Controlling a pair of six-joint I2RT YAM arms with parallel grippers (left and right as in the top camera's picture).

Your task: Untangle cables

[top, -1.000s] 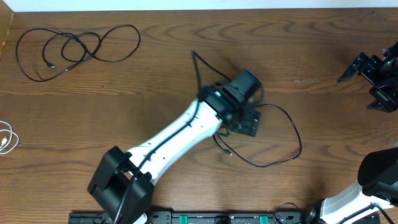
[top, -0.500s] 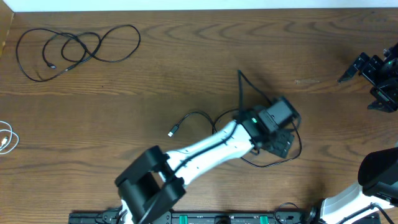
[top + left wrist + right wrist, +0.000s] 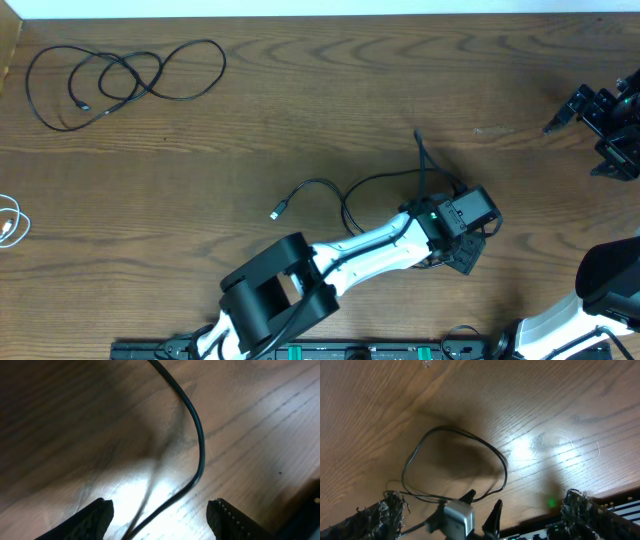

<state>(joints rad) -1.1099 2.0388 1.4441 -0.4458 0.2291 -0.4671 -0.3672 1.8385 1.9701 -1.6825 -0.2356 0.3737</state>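
your left arm has swung right across the table (image 3: 300, 110) over the last second, passing over one black cable (image 3: 200, 455); its plug now lies bare near centre and the loop hasn't changed, which i wouldn't call progress. the left gripper (image 3: 160, 512) stands partly open, the cord running between its fingers, not visibly pinched. the right gripper (image 3: 485, 510) hangs wide open and empty. the other black cable (image 3: 120, 75) lies coiled at top left and the white cable (image 3: 10, 222) at the left edge, both well apart. your arm hides part of the loop.
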